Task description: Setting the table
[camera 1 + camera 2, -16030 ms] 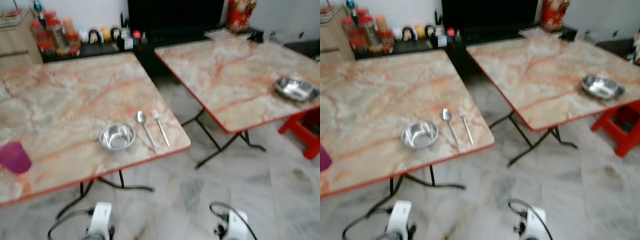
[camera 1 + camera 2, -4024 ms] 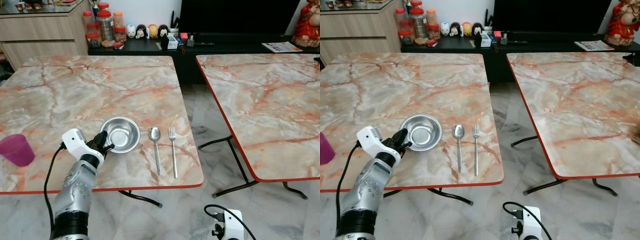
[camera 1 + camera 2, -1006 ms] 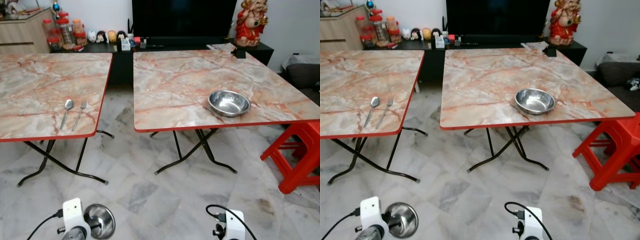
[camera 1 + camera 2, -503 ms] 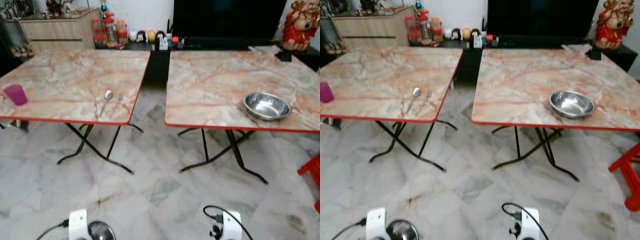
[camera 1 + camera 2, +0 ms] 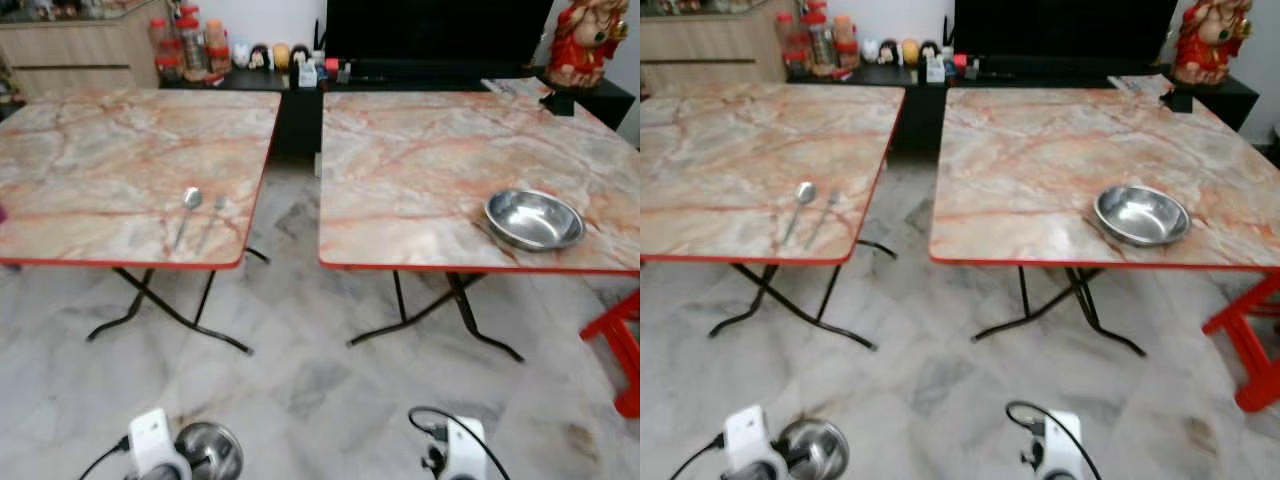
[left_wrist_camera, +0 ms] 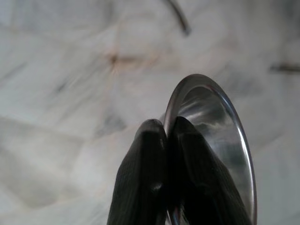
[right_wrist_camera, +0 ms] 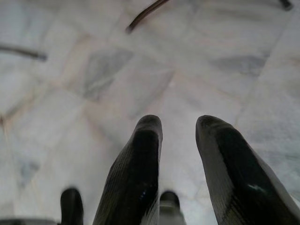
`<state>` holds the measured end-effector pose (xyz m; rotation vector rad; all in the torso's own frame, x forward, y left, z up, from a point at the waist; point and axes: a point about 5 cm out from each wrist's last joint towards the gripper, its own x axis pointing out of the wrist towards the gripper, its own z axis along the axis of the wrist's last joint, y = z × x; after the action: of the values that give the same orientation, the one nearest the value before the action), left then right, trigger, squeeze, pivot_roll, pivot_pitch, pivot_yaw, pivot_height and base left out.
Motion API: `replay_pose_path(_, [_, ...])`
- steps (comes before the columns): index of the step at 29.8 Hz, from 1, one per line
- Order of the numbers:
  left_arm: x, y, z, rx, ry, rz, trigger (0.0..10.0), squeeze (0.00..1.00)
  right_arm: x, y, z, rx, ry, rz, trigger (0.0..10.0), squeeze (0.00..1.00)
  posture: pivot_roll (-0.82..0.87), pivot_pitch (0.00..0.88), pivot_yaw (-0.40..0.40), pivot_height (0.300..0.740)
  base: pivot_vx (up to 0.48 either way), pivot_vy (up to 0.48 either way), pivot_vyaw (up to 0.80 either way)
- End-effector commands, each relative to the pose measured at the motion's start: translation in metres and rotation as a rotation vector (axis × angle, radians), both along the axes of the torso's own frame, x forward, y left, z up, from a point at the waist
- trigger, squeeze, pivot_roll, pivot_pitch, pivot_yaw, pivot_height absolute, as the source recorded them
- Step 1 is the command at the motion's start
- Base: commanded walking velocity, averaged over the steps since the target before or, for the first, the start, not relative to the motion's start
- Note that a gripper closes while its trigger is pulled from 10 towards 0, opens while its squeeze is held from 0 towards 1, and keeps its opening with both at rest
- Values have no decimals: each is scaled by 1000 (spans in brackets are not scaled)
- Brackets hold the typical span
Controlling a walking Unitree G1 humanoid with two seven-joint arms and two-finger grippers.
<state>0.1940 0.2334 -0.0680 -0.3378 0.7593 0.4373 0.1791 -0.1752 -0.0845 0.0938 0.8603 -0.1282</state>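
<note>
The steel bowl (image 6: pixel 213 136), pinched at its rim by the left gripper (image 6: pixel 164 140), is mid-carry, probably needing setting on a worktop (image 5: pixel 420 160); right gripper (image 7: pixel 180 140) hangs open.

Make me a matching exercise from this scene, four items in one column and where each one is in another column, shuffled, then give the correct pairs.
Items:
1. small steel bowl
2. wide steel bowl
3. metal spoon and fork
4. red plastic stool

Places:
A. lying side by side near the edge of the left marble table
B. on the floor at the far right, beside the right marble table
C. pinched by its rim in the left gripper, held over the floor
D. resting on the right marble table, near its front edge

Pairs: 1-C, 2-D, 3-A, 4-B
</note>
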Motion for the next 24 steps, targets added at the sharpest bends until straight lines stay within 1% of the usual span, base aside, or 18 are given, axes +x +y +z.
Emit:
replay_pose_path(1, [4,-8,0,-67,-27,51,10000,0,-8,-12,-2,-18,22,-31,10000,0,3,0,-11,740,326,0,0])
replay_pose_path(2, [3,-7,0,-93,-31,97,10000,0,-8,-12,-3,-18,22,-32,10000,0,3,0,-11,740,330,0,0])
replay_pose_path(4, [3,-6,-1,-111,-36,131,10000,0,-8,-13,-3,-18,22,-33,10000,0,0,0,-12,740,334,0,0])
replay_pose_path(7, [5,-9,0,-113,-43,108,10000,0,-8,-13,-2,-25,21,-27,10000,0,-1,0,-14,740,339,0,0])
replay_pose_path(10, [5,-10,0,-118,-44,111,10000,0,-8,-14,-2,-31,23,-17,10000,0,-2,0,-16,740,340,0,0])
replay_pose_path(15, [5,-11,-1,-125,-47,114,10000,0,-7,-14,-2,-32,18,-16,10000,0,-4,0,-18,740,340,0,425])
replay_pose_path(19, [5,-12,-1,-126,-48,114,10000,0,-8,-15,-2,-26,18,-27,10000,0,-7,0,-18,740,339,0,0])
replay_pose_path(21, [6,-11,0,-111,-49,108,10000,0,-8,-16,-2,-28,19,-27,10000,0,-8,0,-19,740,281,0,0])
replay_pose_path(24, [6,-12,0,-109,-42,117,10000,0,-8,-17,-2,-31,19,-25,10000,0,-10,0,-21,740,0,0,0])
